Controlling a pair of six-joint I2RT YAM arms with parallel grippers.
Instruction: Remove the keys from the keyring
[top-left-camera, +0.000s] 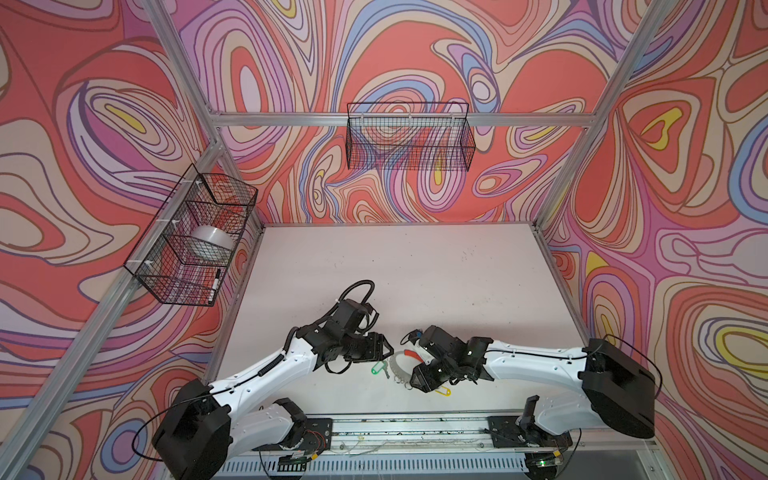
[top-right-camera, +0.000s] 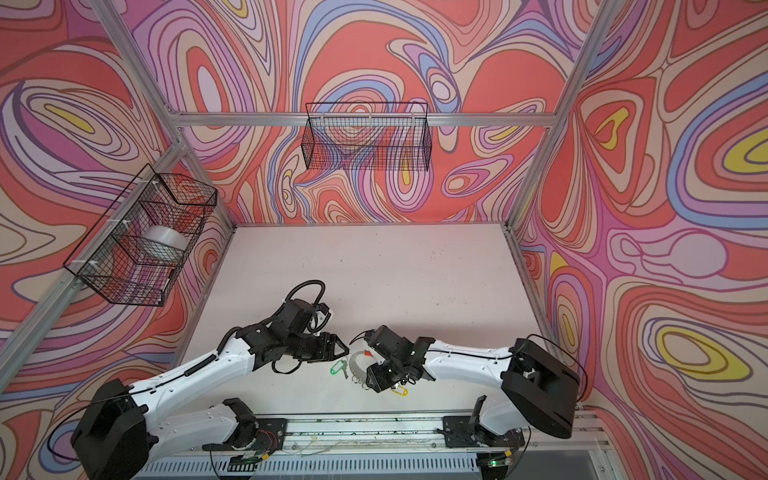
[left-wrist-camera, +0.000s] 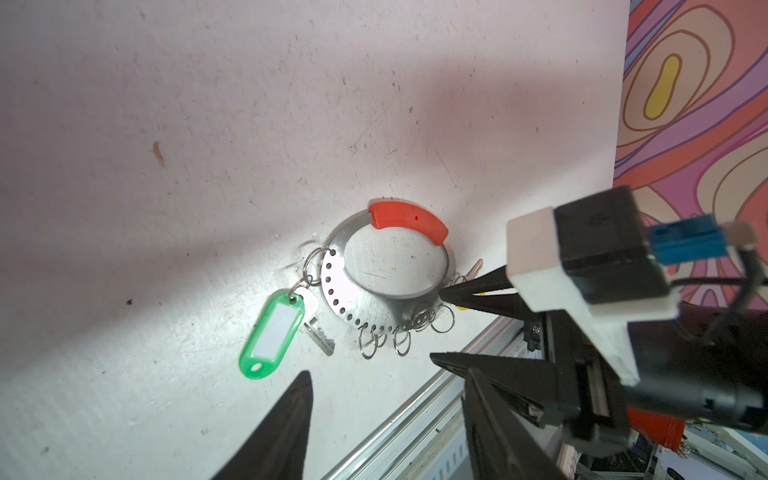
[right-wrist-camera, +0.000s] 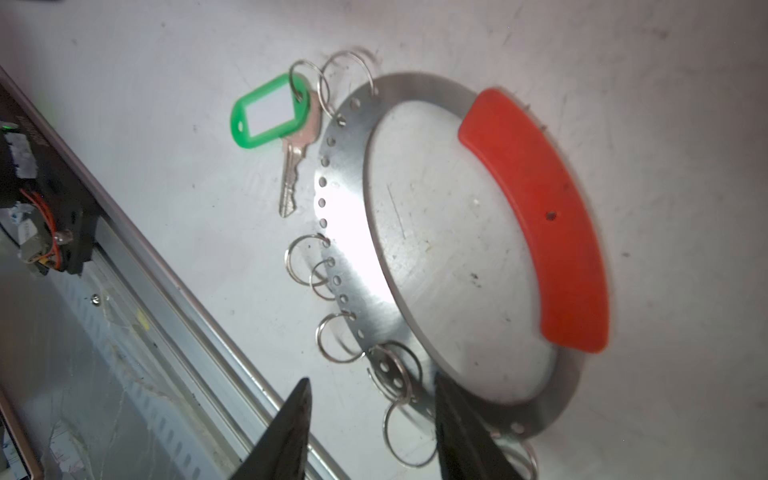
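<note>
flat perforated metal keyring (left-wrist-camera: 374, 307), red plastic arc (left-wrist-camera: 407, 220); left gripper (left-wrist-camera: 386, 378) and right gripper (right-wrist-camera: 372, 378) both parted, empty

Both top views look down from high behind the left gripper (top-left-camera: 388, 347) and right gripper (top-left-camera: 411, 370) onto the table (top-left-camera: 415, 270), while each wrist camera, close behind its gripper, faces the keyring (left-wrist-camera: 374, 307) all four share.
</note>
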